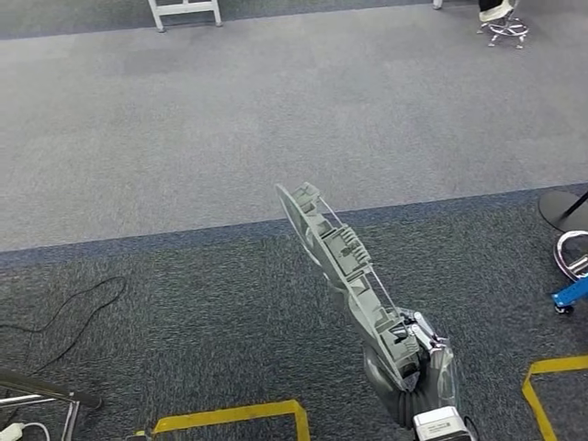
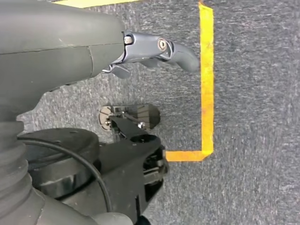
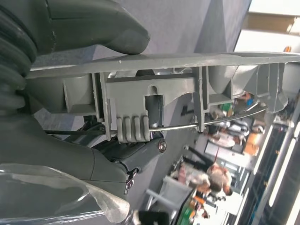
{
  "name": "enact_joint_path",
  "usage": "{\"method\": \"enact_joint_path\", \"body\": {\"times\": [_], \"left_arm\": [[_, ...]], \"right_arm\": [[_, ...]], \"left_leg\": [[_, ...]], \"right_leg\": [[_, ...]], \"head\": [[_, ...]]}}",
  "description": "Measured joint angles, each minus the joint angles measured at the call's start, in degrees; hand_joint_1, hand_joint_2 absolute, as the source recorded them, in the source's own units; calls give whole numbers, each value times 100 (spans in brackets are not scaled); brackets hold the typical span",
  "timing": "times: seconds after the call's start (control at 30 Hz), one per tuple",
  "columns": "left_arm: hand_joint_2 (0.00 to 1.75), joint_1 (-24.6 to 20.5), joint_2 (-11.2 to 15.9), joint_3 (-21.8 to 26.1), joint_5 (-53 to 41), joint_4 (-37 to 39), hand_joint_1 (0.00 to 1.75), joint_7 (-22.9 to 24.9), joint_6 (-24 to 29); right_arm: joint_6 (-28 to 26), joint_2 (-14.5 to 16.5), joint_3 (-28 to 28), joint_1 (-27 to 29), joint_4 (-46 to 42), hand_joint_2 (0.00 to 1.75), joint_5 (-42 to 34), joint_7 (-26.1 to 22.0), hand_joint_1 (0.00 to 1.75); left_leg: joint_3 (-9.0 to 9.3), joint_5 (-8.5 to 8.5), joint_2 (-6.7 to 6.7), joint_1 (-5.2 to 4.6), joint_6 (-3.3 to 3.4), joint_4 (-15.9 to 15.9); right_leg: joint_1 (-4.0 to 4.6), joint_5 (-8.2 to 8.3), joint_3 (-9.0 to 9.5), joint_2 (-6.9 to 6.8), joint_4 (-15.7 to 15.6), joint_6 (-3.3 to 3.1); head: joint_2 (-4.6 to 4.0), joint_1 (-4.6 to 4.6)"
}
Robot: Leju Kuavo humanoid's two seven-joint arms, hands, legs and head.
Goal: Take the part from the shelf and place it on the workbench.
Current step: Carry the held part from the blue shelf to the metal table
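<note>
My right hand (image 1: 409, 372) grips the near end of a long grey plastic part (image 1: 340, 266) with ribs and a thin metal rod along it. The part slants up and away to the left over the dark carpet. Close up in the right wrist view, the part (image 3: 159, 89) runs across the picture between the thick thumb (image 3: 88, 23) and the darker fingers (image 3: 134, 152). My left hand (image 2: 155, 49) hangs over the carpet, its fingers slightly bent and empty.
Yellow floor tape (image 1: 235, 415) marks the carpet just ahead, with another corner (image 1: 548, 377) at the right. A black cable (image 1: 69, 317) trails at the left. A chair base (image 1: 572, 257) and a blue piece sit at the right edge. White frame legs (image 1: 184, 11) stand far back.
</note>
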Motion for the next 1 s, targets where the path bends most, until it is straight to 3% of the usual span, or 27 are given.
{"method": "enact_joint_path", "body": {"times": [0.03, 0.1, 0.17, 0.23, 0.27, 0.3, 0.33, 0.4, 0.47, 0.53, 0.6, 0.67, 0.73, 0.77, 0.8, 0.83, 0.9, 0.97, 1.0], "left_arm": [[175, 11, 2, 0, -2, 0, 0, -1, -1], [175, 22, 4, 0, -4, 0, 0, -4, -1], [175, 3, 3, 0, -12, 0, 0, -8, -3], [175, -16, 0, 0, -22, 0, 0, -7, -7], [175, -14, -2, 0, -30, 0, 0, -7, -8], [175, -9, -2, 0, -41, 0, 0, -7, -8], [175, -5, -3, 0, -53, 0, 0, -6, -7], [175, -7, -5, 0, -79, 0, 0, -4, -4], [175, -18, -3, 0, -105, 0, 0, -3, 3], [175, -4, 1, 0, -121, 0, 0, -3, 8], [175, 15, 3, 0, -125, 0, 0, -3, 9], [175, 2, 3, 0, -128, 0, 0, -3, 9], [175, -11, 3, 0, -128, 0, 0, -3, 8], [175, -6, 3, 0, -128, 0, 0, -3, 8], [175, 4, 3, 0, -128, 0, 0, -3, 8], [175, 13, 4, 0, -128, 0, 0, -3, 8], [175, 14, 5, 0, -128, 0, 0, -3, 8], [175, -6, 6, 0, -128, 0, 0, -3, 8], [175, -11, 9, 0, -131, 0, 0, -3, 8]], "right_arm": [[0, 0, 0, -3, -2, 175, 2, 1, 175], [-1, 0, 0, -4, -9, 175, 4, 2, 175], [-3, 0, 3, 4, -15, 175, 9, -5, 175], [-6, 0, 6, 22, -16, 175, 17, -7, 175], [-8, 0, 6, 35, -16, 175, 24, -1, 175], [-10, 0, 4, 47, -15, 175, 34, 7, 175], [-12, 0, 3, 54, -16, 175, 50, 14, 175], [-16, 0, 3, 59, -21, 175, 87, 22, 175], [-22, 0, 4, 67, -37, 175, 105, 30, 175], [-32, 0, 0, 77, -48, 175, 107, 39, 175], [-44, 1, -3, 81, -55, 175, 107, 41, 175], [-56, 1, -3, 88, -75, 175, 107, 39, 175], [-61, 1, -4, 93, -90, 175, 107, 38, 175], [-61, 2, -4, 93, -90, 175, 107, 39, 175], [-61, 2, -3, 94, -90, 175, 107, 39, 175], [-61, 2, -3, 95, -91, 175, 107, 39, 175], [-61, 2, -2, 94, -94, 175, 107, 39, 175], [-62, 2, -2, 93, -96, 175, 108, 39, 175], [-64, 2, -2, 91, -96, 175, 108, 39, 175]], "left_leg": [[12, 9, -72, 3, 40, -27], [72, 30, -209, 21, 123, -96], [111, 33, -345, 30, 190, -125], [119, 22, -502, 22, 223, -121], [129, 16, -589, 18, 227, -118], [143, 8, -676, 18, 224, -113], [160, -3, -763, 20, 214, -102], [153, -46, -921, 17, 171, -42], [96, -65, -1054, 21, 112, 15], [52, -59, -1153, 43, 61, 30], [-15, -158, -949, 40, 1, 186], [-280, -461, -604, 49, -66, 763], [-649, -745, -486, 91, -110, 1485], [-745, -765, -473, 108, -120, 1660], [-725, -661, -463, 119, -123, 1600], [-593, -465, -430, 122, -114, 1321], [-207, -92, -204, 79, -66, 541], [-12, -10, 12, 0, -2, 114], [-2, -47, 38, -37, 28, 67]], "right_leg": [[-13, -20, 17, -44, -15, 33], [-38, -165, -36, 154, 169, 73], [-42, -484, -369, 505, 843, 75], [-28, -707, -816, 635, 1589, 70], [-23, -663, -939, 652, 1719, 66], [-22, -503, -948, 663, 1616, 60], [-27, -259, -849, 694, 1304, 53], [-68, 131, -544, 958, 532, 44], [-91, 215, -376, 1165, 164, 19], [-76, 204, -343, 1083, 134, -35], [-76, 205, -295, 940, 99, -102], [-65, 183, -247, 766, 77, -157], [-50, 150, -220, 586, 76, -177], [-47, 134, -207, 508, 77, -177], [-46, 117, -188, 435, 77, -171], [-44, 97, -160, 365, 76, -161], [-33, 50, -99, 239, 76, -122], [-17, 7, -64, 121, 71, -59], [-14, -8, -49, 57, 60, -27]], "head": [[0, 3], [0, 13], [0, 38], [0, 54], [0, 55], [0, 55], [0, 56], [0, 55], [0, 53], [0, 52], [0, 35], [0, 13], [0, 7], [0, 6], [0, 6], [0, 6], [0, 6], [0, 10], [0, 12]]}}
